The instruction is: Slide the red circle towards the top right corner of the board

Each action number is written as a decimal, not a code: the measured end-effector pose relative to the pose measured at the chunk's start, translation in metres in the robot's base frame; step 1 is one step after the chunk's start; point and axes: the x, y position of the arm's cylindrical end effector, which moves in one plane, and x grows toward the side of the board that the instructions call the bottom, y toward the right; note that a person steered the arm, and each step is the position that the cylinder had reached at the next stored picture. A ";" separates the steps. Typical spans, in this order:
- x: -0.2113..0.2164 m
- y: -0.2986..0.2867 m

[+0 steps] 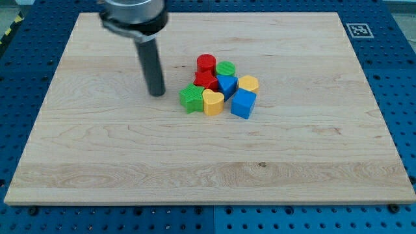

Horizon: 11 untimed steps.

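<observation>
The red circle (pixel 206 64) stands at the upper left of a tight cluster of blocks near the middle of the wooden board (pixel 97 149). It touches a green circle (pixel 226 69) to its right and a red star-like block (pixel 205 80) below it. My tip (pixel 156 93) rests on the board to the left of the cluster, apart from every block, lower left of the red circle and left of the green star (pixel 191 98).
The cluster also holds a yellow heart (pixel 212 102), a blue block (pixel 227 84), a yellow hexagon (pixel 248 83) and a blue cube (pixel 243 103). A black-and-white marker (pixel 359 30) sits off the board's top right corner.
</observation>
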 end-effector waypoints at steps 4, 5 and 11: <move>-0.042 0.107; -0.077 0.154; -0.144 0.279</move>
